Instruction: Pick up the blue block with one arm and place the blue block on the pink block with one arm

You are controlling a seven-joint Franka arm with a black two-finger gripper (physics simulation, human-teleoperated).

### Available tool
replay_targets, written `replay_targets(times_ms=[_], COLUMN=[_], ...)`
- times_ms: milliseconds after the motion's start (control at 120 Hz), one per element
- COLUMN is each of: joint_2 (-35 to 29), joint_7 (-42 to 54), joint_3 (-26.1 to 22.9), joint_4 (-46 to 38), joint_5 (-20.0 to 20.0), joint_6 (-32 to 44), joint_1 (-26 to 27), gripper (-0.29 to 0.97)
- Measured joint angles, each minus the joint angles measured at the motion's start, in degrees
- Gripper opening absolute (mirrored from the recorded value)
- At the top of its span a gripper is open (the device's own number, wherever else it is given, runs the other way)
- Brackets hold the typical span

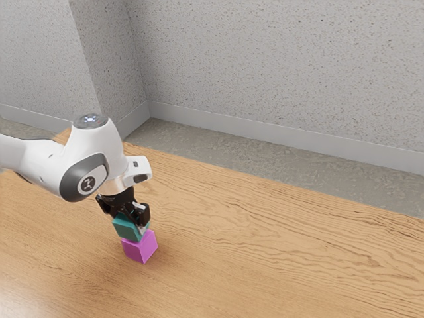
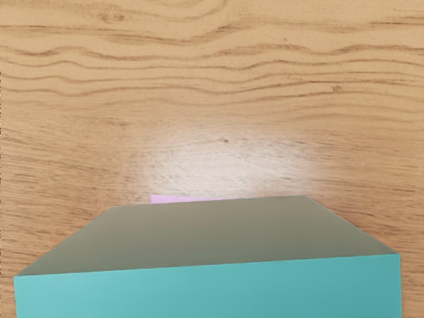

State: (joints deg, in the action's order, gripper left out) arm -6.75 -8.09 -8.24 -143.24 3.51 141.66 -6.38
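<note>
Pincer, exterior view: clamped on blue block, fingers at two sides. Block slightly tilted, underside meeting top of pink block on bench. Wrist view: blue block just under hand; pink block a sliver past its far edge.

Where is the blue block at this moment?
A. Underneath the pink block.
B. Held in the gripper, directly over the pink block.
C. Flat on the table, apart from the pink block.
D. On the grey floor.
B: in the exterior view the gripper clasps the blue block right over the pink block.
</note>
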Motion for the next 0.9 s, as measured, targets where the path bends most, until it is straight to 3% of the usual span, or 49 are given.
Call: replay_targets(times_ms=[200,450,592,667,775,900], joint_2=[-0.08,-0.71,-9.65,-10.41,-4.78,-3.31], joint_7=[0.92,2.16,2.46,-1.33,-15.23,-29.36], joint_3=[0.0,-0.02,-0.1,-0.45,0.02,2.14], joint_4=[-0.04,-0.13,1.54,14.0,45.85,53.78], joint_5=[-0.01,-0.59,0.63,0.84,0.93,1.02], joint_6=[0.24,0.27,-0.49,-4.71,-23.25,-40.07], joint_1=[-0.12,0.16,0.89,3.11,5.89,4.84], gripper=[0.37,0.57,0.62,0.64,0.66,0.67])
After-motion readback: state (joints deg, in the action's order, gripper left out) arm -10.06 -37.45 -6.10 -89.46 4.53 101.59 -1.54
